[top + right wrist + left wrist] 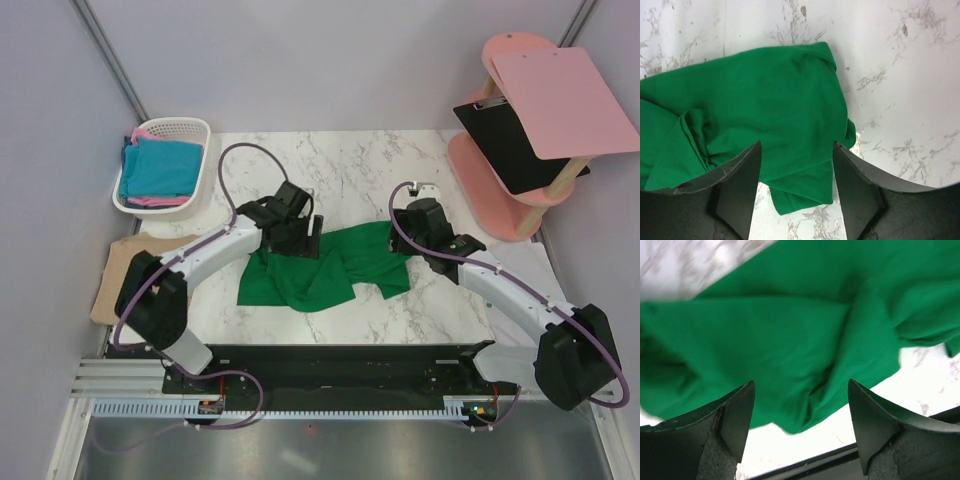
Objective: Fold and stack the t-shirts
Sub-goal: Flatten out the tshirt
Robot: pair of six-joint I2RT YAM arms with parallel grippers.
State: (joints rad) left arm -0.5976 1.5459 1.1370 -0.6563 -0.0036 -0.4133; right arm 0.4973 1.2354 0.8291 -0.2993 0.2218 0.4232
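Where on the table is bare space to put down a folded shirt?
Bare marble lies beyond the green t-shirt, between the basket and the pink stand, and in a strip on its near side. The middle is crowded: left gripper and right gripper hover over the shirt.

Bright, even overhead light; shadows soft. Left wrist view: green t-shirt [780,350] blurred, counter [670,265] washed out at upper left. Right wrist view sharp.

Bright green shirt [322,275] on a white, grey-veined table [360,180].
Black left gripper [800,382] and black right gripper [797,143]. Beyond the left gripper: white basket [170,125], teal shirt [160,168], pink shirt [165,201]; to its left, tan shirt [108,280]. Beyond the right: pink shelf [482,195].
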